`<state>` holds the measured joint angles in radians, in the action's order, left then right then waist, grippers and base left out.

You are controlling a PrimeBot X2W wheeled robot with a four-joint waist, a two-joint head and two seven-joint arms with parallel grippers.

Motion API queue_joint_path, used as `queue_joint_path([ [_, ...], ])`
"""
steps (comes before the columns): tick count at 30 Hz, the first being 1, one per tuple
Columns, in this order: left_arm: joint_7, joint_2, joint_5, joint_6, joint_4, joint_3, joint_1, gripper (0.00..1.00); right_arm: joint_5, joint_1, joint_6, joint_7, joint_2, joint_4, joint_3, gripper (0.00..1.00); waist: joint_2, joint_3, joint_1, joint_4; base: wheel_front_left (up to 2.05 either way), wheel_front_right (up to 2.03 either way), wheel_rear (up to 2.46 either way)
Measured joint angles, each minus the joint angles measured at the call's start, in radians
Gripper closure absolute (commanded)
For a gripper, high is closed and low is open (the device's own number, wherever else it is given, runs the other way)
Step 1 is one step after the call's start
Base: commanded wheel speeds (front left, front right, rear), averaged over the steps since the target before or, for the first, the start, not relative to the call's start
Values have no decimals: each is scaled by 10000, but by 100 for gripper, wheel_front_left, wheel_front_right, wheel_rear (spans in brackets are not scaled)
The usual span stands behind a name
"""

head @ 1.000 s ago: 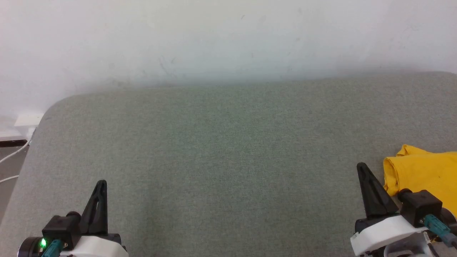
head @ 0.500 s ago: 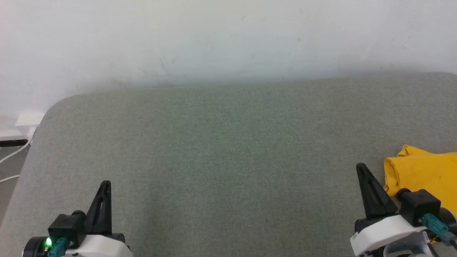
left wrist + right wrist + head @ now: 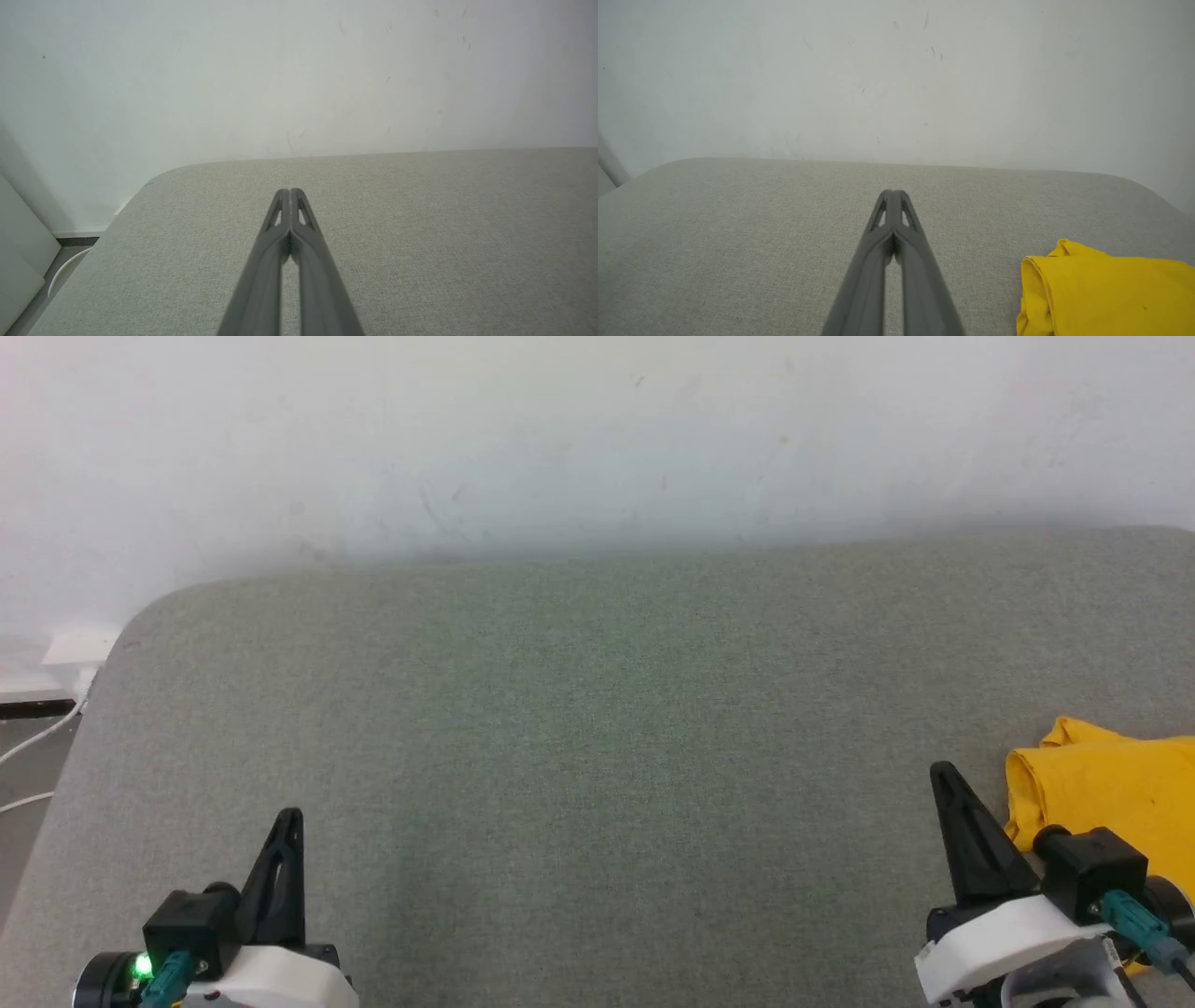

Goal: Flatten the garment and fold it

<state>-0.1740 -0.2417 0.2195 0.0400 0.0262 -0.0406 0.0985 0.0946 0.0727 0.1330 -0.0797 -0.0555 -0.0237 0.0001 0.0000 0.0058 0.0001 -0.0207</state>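
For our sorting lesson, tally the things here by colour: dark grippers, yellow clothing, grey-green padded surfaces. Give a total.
Dark: 2, the left gripper and the right gripper.
Yellow: 1, the garment.
Grey-green: 1, the padded surface.
Total: 4.

The garment (image 3: 1116,784) runs off the head view's right edge, and its near part is hidden behind the wrist of the right gripper (image 3: 945,773). The right wrist view cuts it off at the right and bottom edges (so its full outline cannot be told). A white cable (image 3: 37,739) leaves the left edge.
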Motion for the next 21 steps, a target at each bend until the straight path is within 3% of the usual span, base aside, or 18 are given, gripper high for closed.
queue_joint_path([
  [21,362,395,-456,-54,-44,65,-198,100,-238,-108,0,174,2,46,0,100,0,-12,0,45,0,0,0],
])
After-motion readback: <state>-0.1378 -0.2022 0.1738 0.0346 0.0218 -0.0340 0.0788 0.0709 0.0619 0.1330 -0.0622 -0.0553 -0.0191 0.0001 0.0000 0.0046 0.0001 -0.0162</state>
